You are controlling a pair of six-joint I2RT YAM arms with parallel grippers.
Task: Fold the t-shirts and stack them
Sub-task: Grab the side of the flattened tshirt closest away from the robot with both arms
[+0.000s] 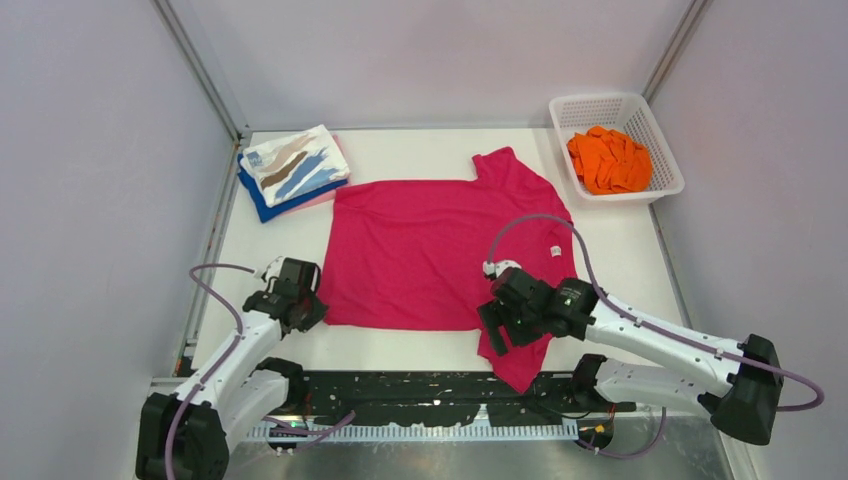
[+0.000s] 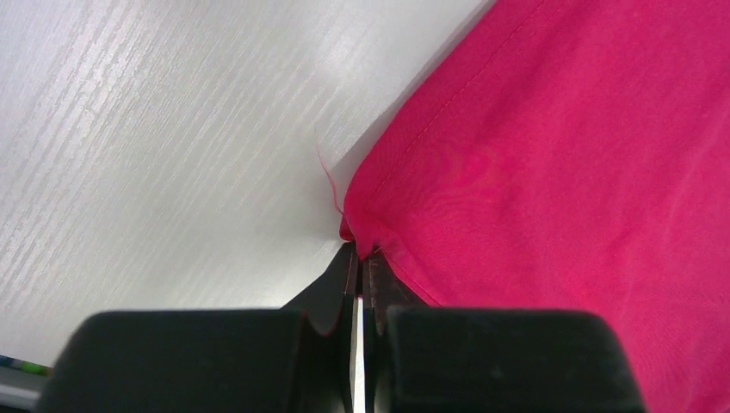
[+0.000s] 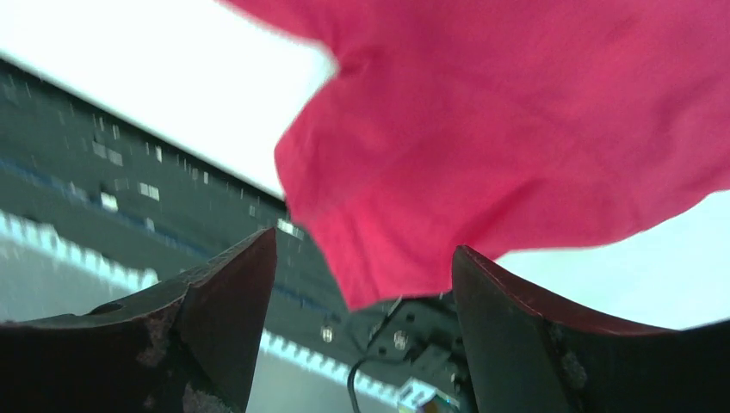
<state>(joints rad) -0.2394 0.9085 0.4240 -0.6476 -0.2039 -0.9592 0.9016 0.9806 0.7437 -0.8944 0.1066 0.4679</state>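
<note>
Top external view puts the job a little past halfway, as I judge it. Three folded shirts sit in a stack at the far left corner of the worktop [image 1: 420,155]: the streaked shirt [image 1: 295,162] on top, the blue shirt [image 1: 262,205] under it, and the pink shirt [image 1: 322,195] showing as a thin edge at the bottom.

The magenta shirt [image 1: 430,250] lies spread flat in the middle, hem to the left and neck to the right. I see no fold in it yet. Its near sleeve hangs over the worktop's near edge.

The left claw [image 1: 305,305] is clamped on the shirt's near left hem corner; the left wrist view shows the cloth pinched at its tips. The right claw [image 1: 497,335] hovers at the near sleeve with its jaws apart, holding nothing; in the right wrist view the sleeve hangs in front of the gap between them.

The basket [image 1: 598,98] stands at the far right and holds only the orange shirt [image 1: 608,158], crumpled and unfolded.

What is left: fold the magenta shirt and stack it, then do the same with the orange one.
</note>
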